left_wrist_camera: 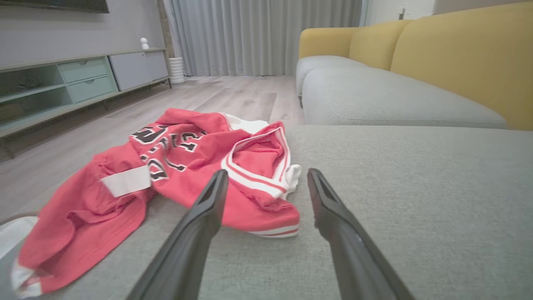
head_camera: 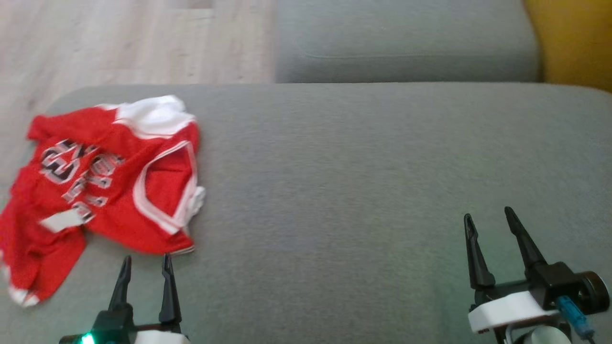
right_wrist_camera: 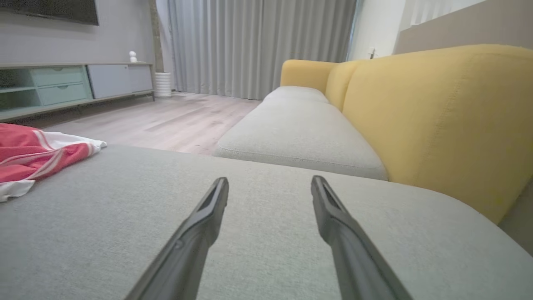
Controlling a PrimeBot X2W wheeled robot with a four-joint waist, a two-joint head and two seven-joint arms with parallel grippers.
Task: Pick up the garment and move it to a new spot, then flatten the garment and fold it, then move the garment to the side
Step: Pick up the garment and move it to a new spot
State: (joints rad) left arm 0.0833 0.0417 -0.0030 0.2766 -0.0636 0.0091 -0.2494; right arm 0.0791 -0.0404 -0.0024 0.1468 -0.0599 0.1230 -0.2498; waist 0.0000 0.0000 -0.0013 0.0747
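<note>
The garment (head_camera: 100, 181) is a red jersey with white trim and black-and-white lettering, lying crumpled at the left end of the grey sofa cushion (head_camera: 363, 191); one part hangs toward the cushion's left edge. In the left wrist view the garment (left_wrist_camera: 175, 175) lies just past my fingertips. My left gripper (head_camera: 146, 262) stands open right before the garment's near hem, nothing between its fingers. My right gripper (head_camera: 488, 215) is open and empty over bare cushion at the right, far from the garment (right_wrist_camera: 37, 156), whose edge shows at the left of the right wrist view.
A second grey cushion (head_camera: 406, 40) lies beyond the one I work on, with the yellow backrest (head_camera: 573, 43) to the right. Wooden floor (head_camera: 129, 43) runs past the cushion's left and far edges. A low cabinet (left_wrist_camera: 79, 79) and curtains (left_wrist_camera: 266, 37) stand across the room.
</note>
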